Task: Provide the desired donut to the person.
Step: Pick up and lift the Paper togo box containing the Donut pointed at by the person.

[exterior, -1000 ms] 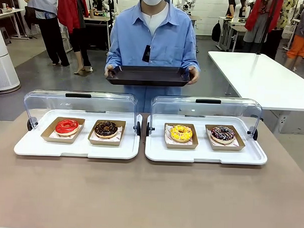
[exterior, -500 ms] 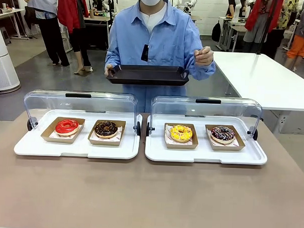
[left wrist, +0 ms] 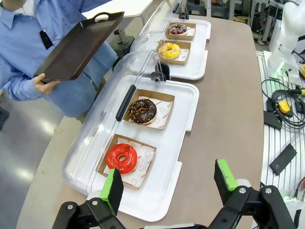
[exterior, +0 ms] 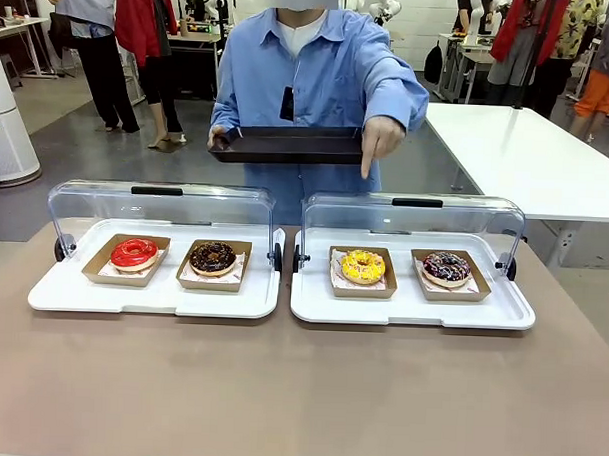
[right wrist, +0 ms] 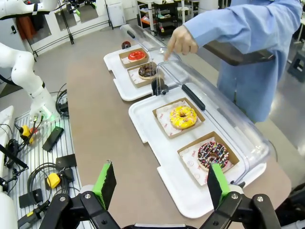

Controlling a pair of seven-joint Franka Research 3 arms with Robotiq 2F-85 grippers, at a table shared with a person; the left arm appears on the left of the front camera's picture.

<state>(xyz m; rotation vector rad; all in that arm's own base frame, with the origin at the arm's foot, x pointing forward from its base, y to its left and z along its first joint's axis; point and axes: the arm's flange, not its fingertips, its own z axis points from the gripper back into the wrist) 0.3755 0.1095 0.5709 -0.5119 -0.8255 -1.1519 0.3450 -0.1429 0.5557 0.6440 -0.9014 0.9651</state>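
- Tabletop (exterior: 299,388) runs bare and brown from our side up to the near edges of two white trays, the left tray (exterior: 62,295) and the right tray (exterior: 502,313), which sit side by side, just apart at the middle
- We see the left lid (exterior: 160,208) and the right lid (exterior: 415,220), both clear, arching over the far edge of each tray; the near side of each tray stands open toward us
- On the left tray lie a red donut (exterior: 134,252) and a chocolate donut (exterior: 213,256); on the right tray lie a yellow donut (exterior: 362,265) and a sprinkled donut (exterior: 445,266), each in its own cardboard holder
- The yellow donut sits on the right tray at the end nearer the gap between the trays; it lies flat, hole upward, and being round it gives us no long axis; its holder (exterior: 362,292) sits square to the tray's edges
- The person (exterior: 310,78) stands at the far side with one hand on a dark tray (exterior: 287,144); the other hand (exterior: 380,141) reaches out above the right lid, forefinger pointing down, in the front view in line with the yellow donut
- Our left gripper (left wrist: 168,167) hangs high off to the left side, short of the left tray, fingers wide apart, gripping nothing
- Our right gripper (right wrist: 161,171) hangs high off to the right side, short of the right tray, fingers wide apart, gripping nothing
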